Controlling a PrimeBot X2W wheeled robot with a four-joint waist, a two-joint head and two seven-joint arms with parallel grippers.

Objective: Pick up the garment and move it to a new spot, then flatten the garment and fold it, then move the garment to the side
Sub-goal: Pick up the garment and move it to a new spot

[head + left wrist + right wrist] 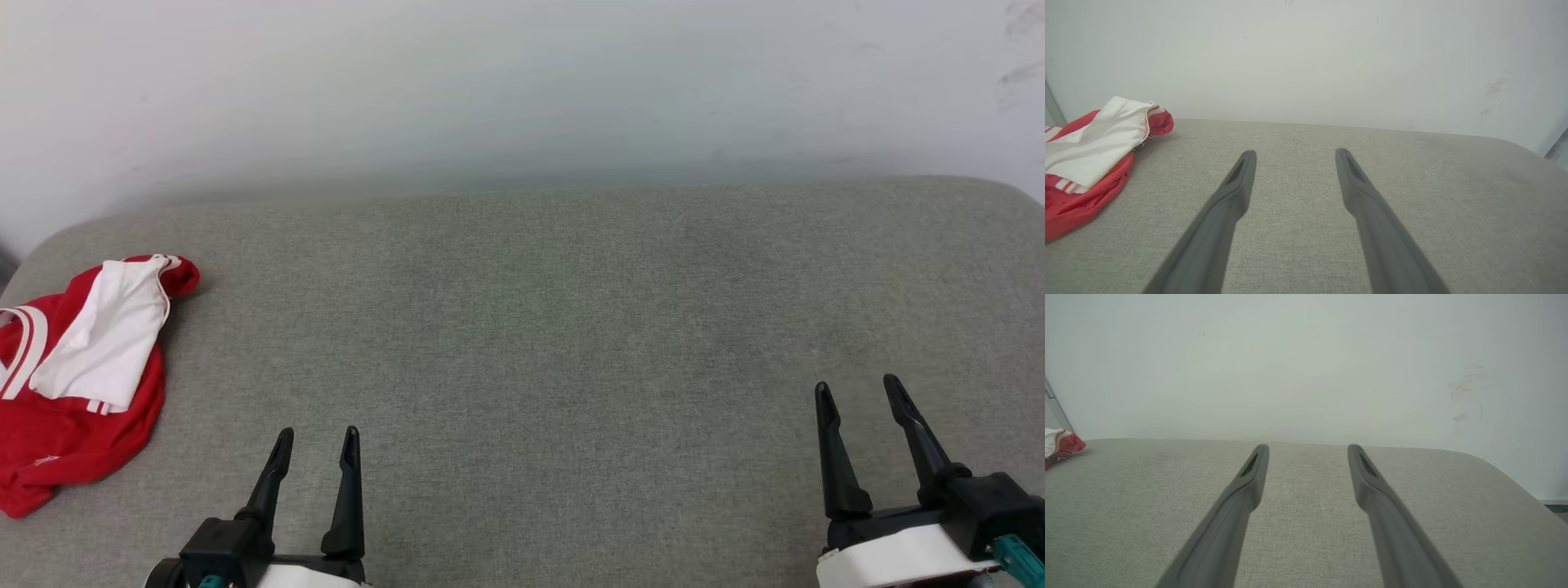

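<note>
The left gripper [318, 433] and right gripper [857, 384] are hovering open and empty over the grey fabric surface [571, 327]. The garment [73, 408] is lying crumpled at its left edge, near the left gripper; the right wrist view is catching just a red corner.

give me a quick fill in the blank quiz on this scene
1. The garment lies bunched at the ____ end of the grey cushion.
2. The left gripper and the right gripper both stand ____.
3. The sleeve lying on top of the red fabric is ____.
Missing words: left; open; white.
</note>
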